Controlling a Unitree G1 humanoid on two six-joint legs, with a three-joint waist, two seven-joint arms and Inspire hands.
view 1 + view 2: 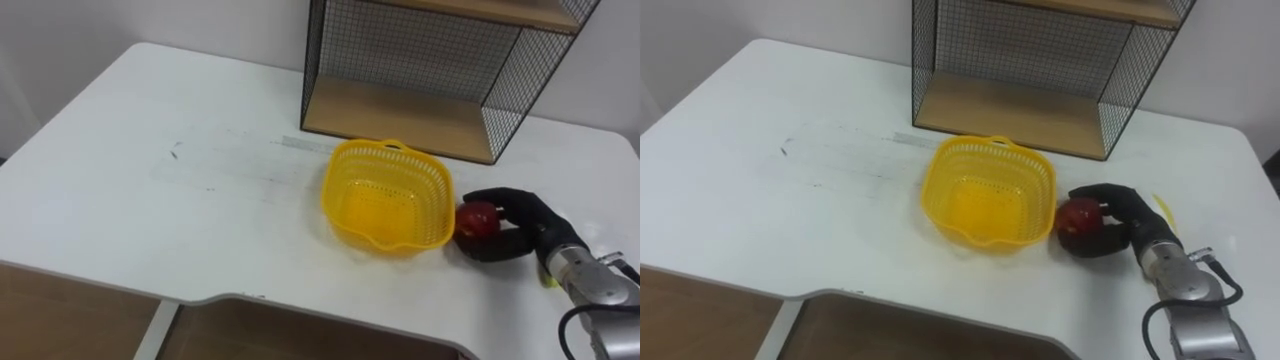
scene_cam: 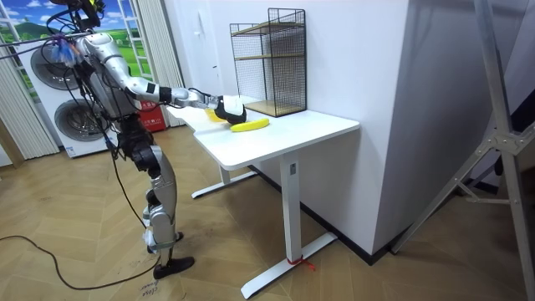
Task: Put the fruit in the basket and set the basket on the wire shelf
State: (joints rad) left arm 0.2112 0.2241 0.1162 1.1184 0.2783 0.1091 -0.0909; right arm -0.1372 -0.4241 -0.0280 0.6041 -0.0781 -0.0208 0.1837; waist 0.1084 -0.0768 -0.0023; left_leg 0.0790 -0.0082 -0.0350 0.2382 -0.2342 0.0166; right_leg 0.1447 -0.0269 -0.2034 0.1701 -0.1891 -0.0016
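Observation:
A yellow plastic basket (image 1: 388,195) (image 1: 989,191) sits empty on the white table (image 1: 180,190), in front of the wire shelf (image 1: 420,70) (image 1: 1040,60). Just right of the basket lies a red apple (image 1: 478,219) (image 1: 1078,218), with my right hand (image 1: 520,225) (image 1: 1118,222) curled round it on the tabletop. A yellow banana (image 1: 1164,212) (image 2: 250,125) lies on the table behind that hand, mostly hidden by it in the eye views. In the room view the robot stands at the table's front edge with its right arm stretched out over it.
The wire shelf (image 2: 269,60) has wooden boards and stands at the table's back edge against the wall. The table's front edge has a curved cut-out (image 1: 300,305). Washing machines (image 2: 58,92) stand behind the robot.

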